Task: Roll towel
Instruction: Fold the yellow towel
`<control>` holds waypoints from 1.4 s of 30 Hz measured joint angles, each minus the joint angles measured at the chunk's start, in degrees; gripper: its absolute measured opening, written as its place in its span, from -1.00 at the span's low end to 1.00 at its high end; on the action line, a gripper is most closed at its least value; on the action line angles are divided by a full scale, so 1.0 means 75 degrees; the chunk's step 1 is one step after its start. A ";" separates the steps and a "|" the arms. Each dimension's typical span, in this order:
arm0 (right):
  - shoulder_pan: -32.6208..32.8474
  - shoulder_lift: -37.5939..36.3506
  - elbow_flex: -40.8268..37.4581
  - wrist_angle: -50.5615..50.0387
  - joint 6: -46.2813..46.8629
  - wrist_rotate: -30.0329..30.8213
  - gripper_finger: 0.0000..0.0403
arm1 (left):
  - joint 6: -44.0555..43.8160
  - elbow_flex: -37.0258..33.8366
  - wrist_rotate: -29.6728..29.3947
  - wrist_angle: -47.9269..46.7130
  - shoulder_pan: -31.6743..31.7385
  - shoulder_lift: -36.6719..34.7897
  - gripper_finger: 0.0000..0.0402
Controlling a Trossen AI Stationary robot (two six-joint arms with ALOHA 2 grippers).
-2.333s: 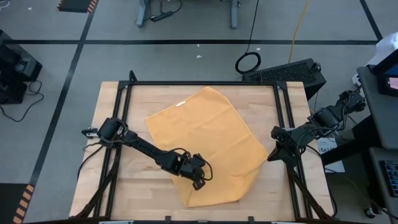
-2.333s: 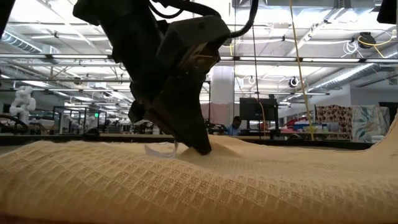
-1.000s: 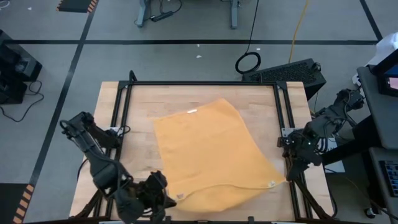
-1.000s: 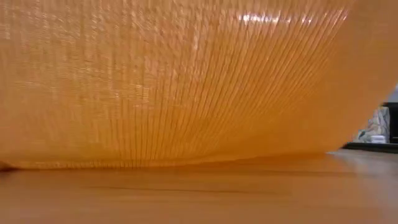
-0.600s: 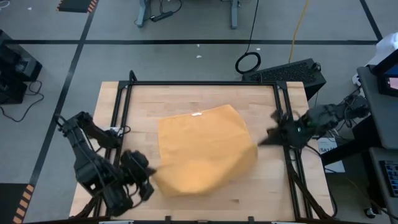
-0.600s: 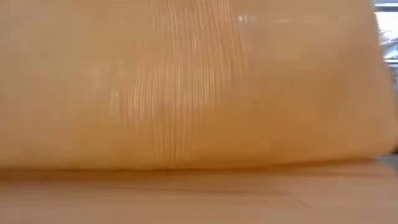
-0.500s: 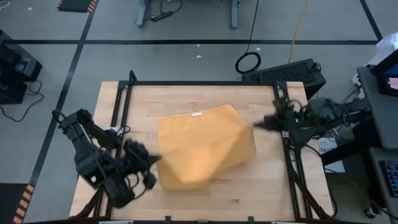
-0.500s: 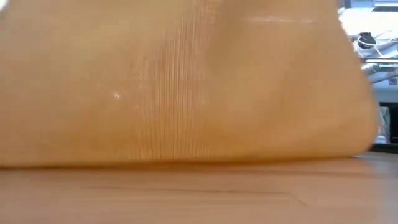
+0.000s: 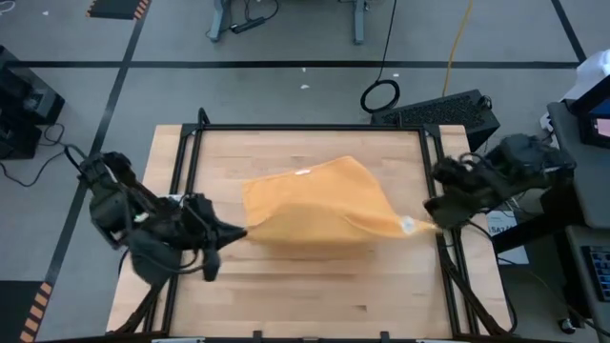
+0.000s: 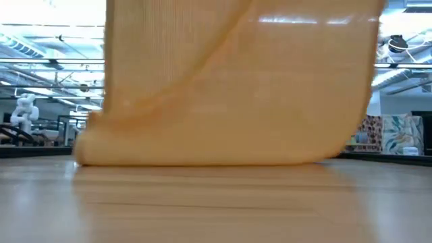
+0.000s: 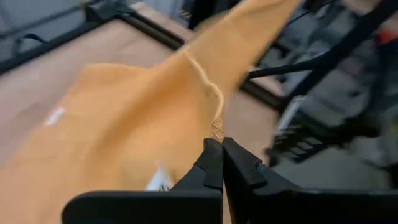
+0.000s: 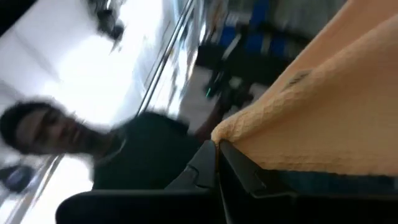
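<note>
Mustard-yellow soft cloth towel (image 9: 315, 210) is held stretched above the pale wooden worktop (image 9: 286, 295), one corner pinched in the closed left end effector (image 11: 218, 148), another in the closed right end effector (image 12: 216, 147). No roll is formed yet; all rolling seemingly remains.

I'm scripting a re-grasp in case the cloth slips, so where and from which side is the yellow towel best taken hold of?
Judging by this pose, grip the towel at its two near corners, one per arm, each coming in from its own outer side. The left gripper and right gripper are already pinched there, and the cloth hangs stretched between them, so thin corner edges suit closed fingers best.
</note>
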 joint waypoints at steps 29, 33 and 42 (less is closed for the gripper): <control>0.0277 0.0662 0.0384 -0.7466 -0.2856 0.2194 -1.00 | -0.1636 -0.1880 0.1533 -0.1975 0.0696 0.0194 -1.00; 0.0274 0.1040 0.0384 -0.7614 -0.3415 0.3685 -1.00 | -0.1632 -0.2522 0.0942 -0.2046 0.1009 0.0189 -1.00; 0.0219 0.1830 0.0384 -0.7579 -0.3613 0.5627 -1.00 | -0.0527 -0.4089 0.0319 -0.1974 0.2292 0.0194 -1.00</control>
